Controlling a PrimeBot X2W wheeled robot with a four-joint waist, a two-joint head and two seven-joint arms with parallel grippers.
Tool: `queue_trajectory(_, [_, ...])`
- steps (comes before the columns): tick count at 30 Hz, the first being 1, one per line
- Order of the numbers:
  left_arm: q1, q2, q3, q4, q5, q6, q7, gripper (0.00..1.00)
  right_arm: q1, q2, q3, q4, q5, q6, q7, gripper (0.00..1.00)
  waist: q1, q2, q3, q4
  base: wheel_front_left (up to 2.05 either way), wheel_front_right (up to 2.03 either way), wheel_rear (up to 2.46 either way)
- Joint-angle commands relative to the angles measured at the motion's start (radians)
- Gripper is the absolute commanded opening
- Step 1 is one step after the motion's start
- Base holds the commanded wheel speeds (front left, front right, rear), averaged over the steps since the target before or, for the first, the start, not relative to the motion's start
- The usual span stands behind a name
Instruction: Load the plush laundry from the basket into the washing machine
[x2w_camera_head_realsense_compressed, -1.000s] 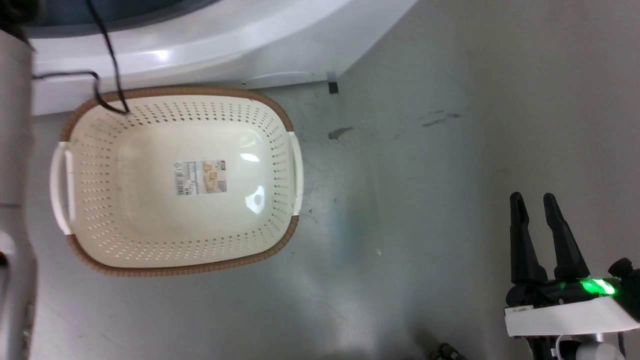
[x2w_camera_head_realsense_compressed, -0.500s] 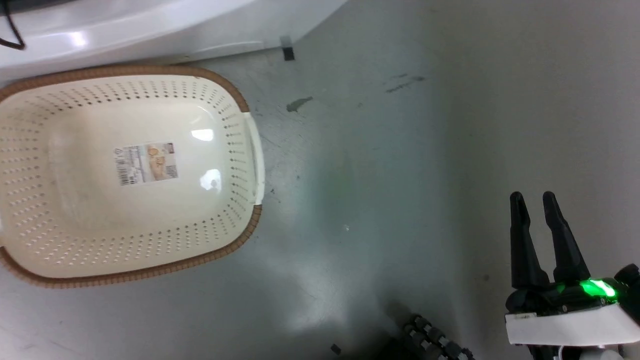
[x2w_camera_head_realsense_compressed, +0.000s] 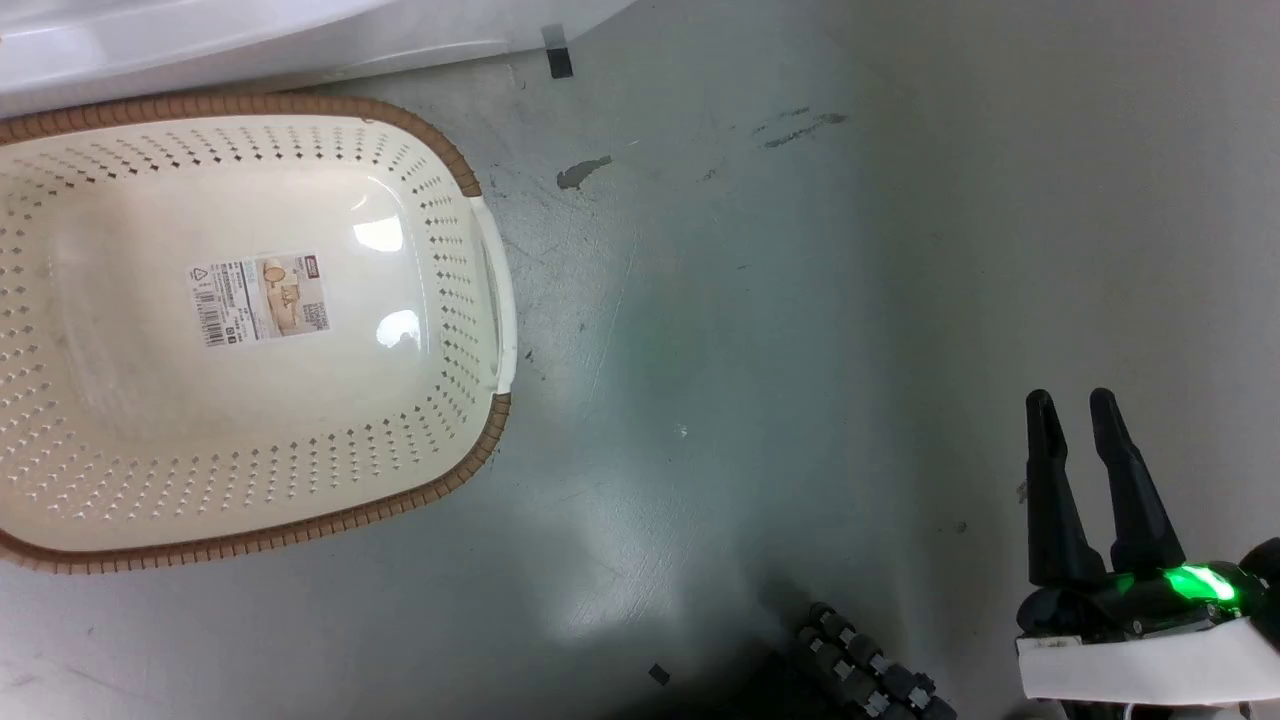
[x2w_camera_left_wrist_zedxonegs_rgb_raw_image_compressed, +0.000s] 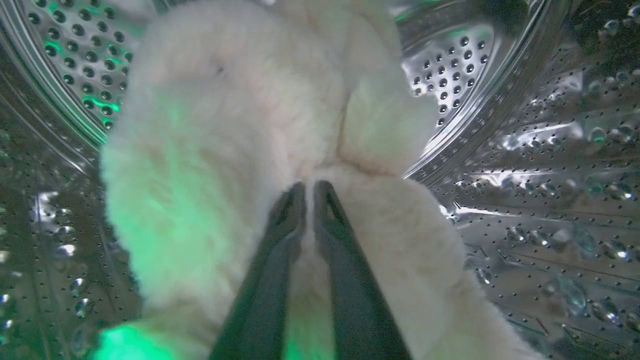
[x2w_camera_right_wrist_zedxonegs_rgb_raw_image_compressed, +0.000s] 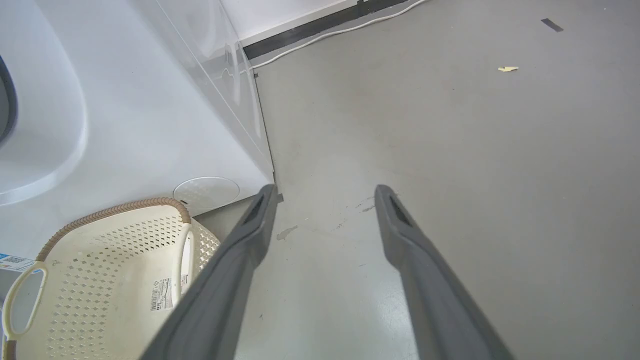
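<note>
The plush laundry (x2w_camera_left_wrist_zedxonegs_rgb_raw_image_compressed: 225, 125) is being held inside the steel drum (x2w_camera_left_wrist_zedxonegs_rgb_raw_image_compressed: 525, 210) of the washing machine (x2w_camera_right_wrist_zedxonegs_rgb_raw_image_compressed: 125, 130). The left gripper (x2w_camera_left_wrist_zedxonegs_rgb_raw_image_compressed: 310, 186) is pinching a fold of its cream fur, the 2 dark fingers pressing almost together with only a sliver of pile between them. The basket (x2w_camera_head_realsense_compressed: 300, 400) is sitting empty on the floor just beside the machine's white front, with a label sticker (x2w_camera_head_realsense_compressed: 258, 298) on its bare bottom. So the loading step is nearing its end, I judge, with only the release remaining. The next move is calling for parting the fingers, then drawing the arm straight back without snagging fur or dragging the plush laundry out. The right gripper (x2w_camera_head_realsense_compressed: 1070, 400) is hanging idle at the lower right, jaws spread wide, holding nothing. The grey floor (x2w_camera_head_realsense_compressed: 800, 300) is looking smooth and glossy, carrying a few dark scuffs (x2w_camera_head_realsense_compressed: 583, 172). A white cable (x2w_camera_right_wrist_zedxonegs_rgb_raw_image_compressed: 325, 37) is running along the wall's base.
</note>
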Motion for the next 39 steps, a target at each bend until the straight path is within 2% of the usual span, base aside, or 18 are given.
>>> queue_trajectory(1, [-0.020, 0.001, 0.006, 0.008, -0.009, -0.003, -0.007, 1.00, -0.010, 0.000, 0.004, 0.001, 0.007, -0.001, -0.004, 1.00, 0.0000, -0.0001, 0.002, 0.002, 0.00, 0.00, 0.00])
queue_trajectory(13, [0.070, -0.080, -0.004, 0.075, -0.064, -0.036, -0.070, 1.00, -0.069, 0.000, -0.034, 0.016, -0.039, -0.001, -0.004, 1.00, 0.0000, -0.0001, -0.078, 0.081, 0.00, 0.00, 0.00])
queue_trajectory(23, [0.279, -0.172, 0.005, 0.083, -0.128, -0.047, -0.146, 1.00, -0.095, 0.000, -0.060, 0.055, -0.104, -0.001, -0.004, 1.00, 0.0000, -0.0001, -0.227, 0.186, 0.00, 0.00, 0.00])
queue_trajectory(30, [0.461, -0.212, 0.016, 0.038, -0.148, -0.039, -0.165, 1.00, -0.075, 0.000, -0.061, 0.095, -0.153, -0.001, -0.004, 1.00, 0.0000, -0.0001, -0.364, 0.241, 0.00, 0.00, 0.00])
queue_trajectory(39, [0.718, -0.272, 0.045, -0.100, -0.153, -0.007, -0.168, 1.00, -0.026, 0.000, -0.056, 0.143, -0.227, -0.001, -0.004, 1.00, 0.0000, -0.0001, -0.529, 0.309, 0.00, 0.00, 0.00])
